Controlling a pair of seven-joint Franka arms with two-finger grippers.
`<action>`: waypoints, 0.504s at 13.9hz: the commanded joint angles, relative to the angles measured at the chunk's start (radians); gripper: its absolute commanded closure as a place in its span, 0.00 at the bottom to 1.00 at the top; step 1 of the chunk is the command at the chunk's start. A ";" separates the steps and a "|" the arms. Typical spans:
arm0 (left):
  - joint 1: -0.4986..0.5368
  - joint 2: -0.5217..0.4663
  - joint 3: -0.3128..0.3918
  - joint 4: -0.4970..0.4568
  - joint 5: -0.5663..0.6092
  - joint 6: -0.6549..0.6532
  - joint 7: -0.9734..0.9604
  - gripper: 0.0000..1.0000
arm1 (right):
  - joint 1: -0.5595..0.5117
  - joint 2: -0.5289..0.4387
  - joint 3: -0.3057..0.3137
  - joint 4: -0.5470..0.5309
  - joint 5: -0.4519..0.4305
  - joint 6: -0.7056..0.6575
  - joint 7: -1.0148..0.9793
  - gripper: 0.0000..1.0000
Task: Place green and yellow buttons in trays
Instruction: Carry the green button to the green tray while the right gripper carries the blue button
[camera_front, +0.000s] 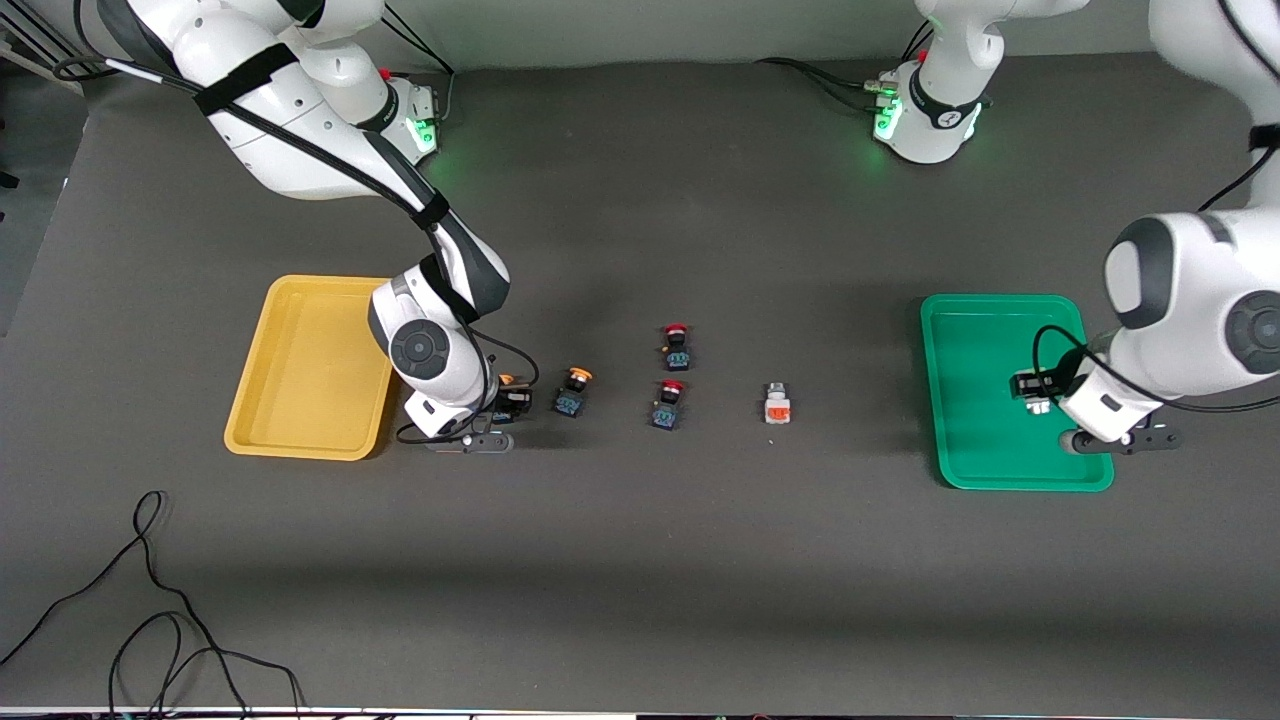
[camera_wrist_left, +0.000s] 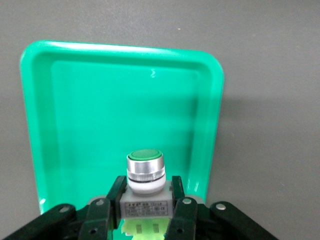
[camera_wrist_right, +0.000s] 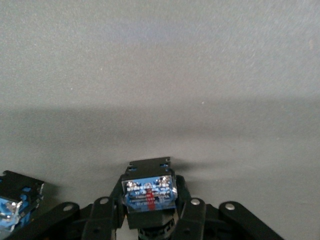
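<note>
So the left gripper (camera_wrist_left: 145, 212) is over the green tray (camera_front: 960, 450) with its jaws clamped on a green-capped button (camera_wrist_left: 145, 172), cap pointing out over the tray floor. The right gripper (camera_wrist_right: 150, 215) is down at the table just beside the yellow tray (camera_front: 300, 440), jaws pinched on a black-and-blue button (camera_wrist_right: 149, 192) with a yellow-orange cap. A 2nd yellow-orange button (camera_front: 573, 392) sits right next to it. Toward the left arm's end: 2 red-capped buttons (camera_front: 675, 345), then a white button (camera_front: 777, 403) with an orange face.
</note>
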 joint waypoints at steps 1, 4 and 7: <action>-0.006 0.045 -0.015 -0.135 0.042 0.213 0.005 0.88 | -0.022 -0.063 0.001 -0.016 -0.033 -0.030 0.013 1.00; -0.006 0.097 -0.012 -0.197 0.048 0.349 0.005 0.87 | -0.053 -0.163 0.001 -0.016 -0.031 -0.168 -0.005 1.00; -0.008 0.100 -0.012 -0.196 0.050 0.343 0.021 0.21 | -0.105 -0.247 -0.004 -0.020 -0.014 -0.273 -0.078 1.00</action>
